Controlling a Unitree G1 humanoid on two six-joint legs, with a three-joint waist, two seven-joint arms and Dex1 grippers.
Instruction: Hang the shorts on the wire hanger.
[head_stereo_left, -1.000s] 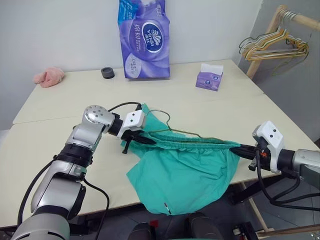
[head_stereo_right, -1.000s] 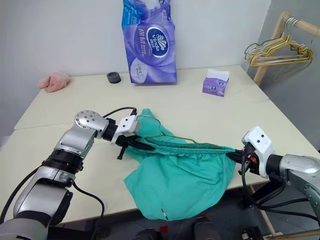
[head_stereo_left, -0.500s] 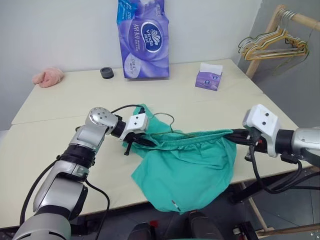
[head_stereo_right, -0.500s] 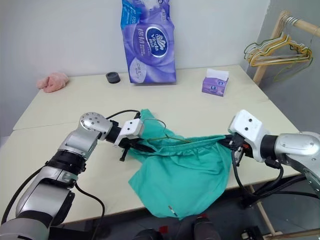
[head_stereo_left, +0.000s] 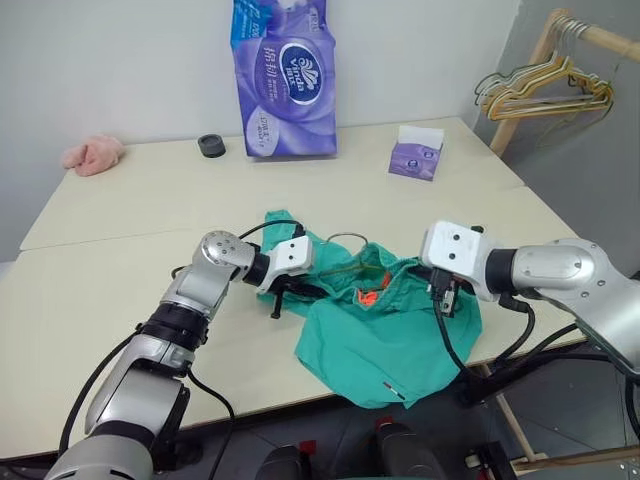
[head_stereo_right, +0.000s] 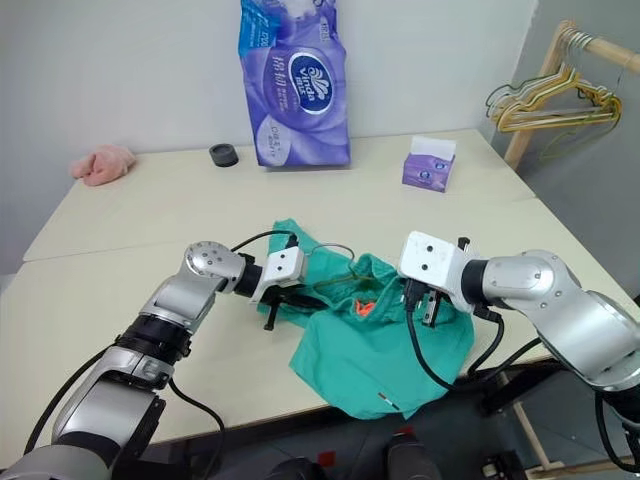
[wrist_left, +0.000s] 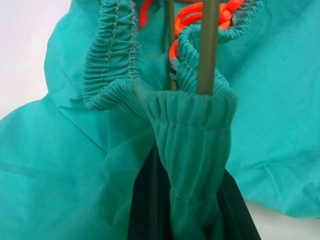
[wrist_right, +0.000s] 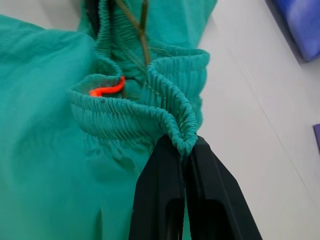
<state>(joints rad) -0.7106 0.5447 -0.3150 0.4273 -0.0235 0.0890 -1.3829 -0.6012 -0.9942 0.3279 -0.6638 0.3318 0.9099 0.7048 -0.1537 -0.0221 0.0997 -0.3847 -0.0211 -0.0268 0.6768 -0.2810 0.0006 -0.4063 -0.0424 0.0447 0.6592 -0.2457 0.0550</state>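
Note:
The teal shorts (head_stereo_left: 372, 335) lie bunched at the table's front edge, one leg hanging over it. The gathered waistband (wrist_right: 135, 117) is crumpled between my two grippers, and an orange-red cord (head_stereo_left: 366, 297) shows inside it. My left gripper (head_stereo_left: 305, 290) is shut on the waistband's left end (wrist_left: 192, 145). My right gripper (wrist_right: 182, 150) is shut on a fold at the right end, close to the left one. The thin wire hanger (wrist_left: 207, 45) runs inside the waistband. Its curved hook (head_stereo_left: 346, 240) pokes out on the table behind the shorts.
A tall purple tissue pack (head_stereo_left: 285, 80), a black roll (head_stereo_left: 212, 146) and a pink fluffy cloth (head_stereo_left: 92, 155) stand along the far edge. A small purple tissue box (head_stereo_left: 415, 160) sits at the back right. Yellow and other thin hangers (head_stereo_left: 545, 92) hang on a wooden rack beyond the table's right side.
My right gripper has swung left toward the left one, so the stretched waistband has gone slack and bunched up. The orange cord now shows. The left gripper has slid slightly right.

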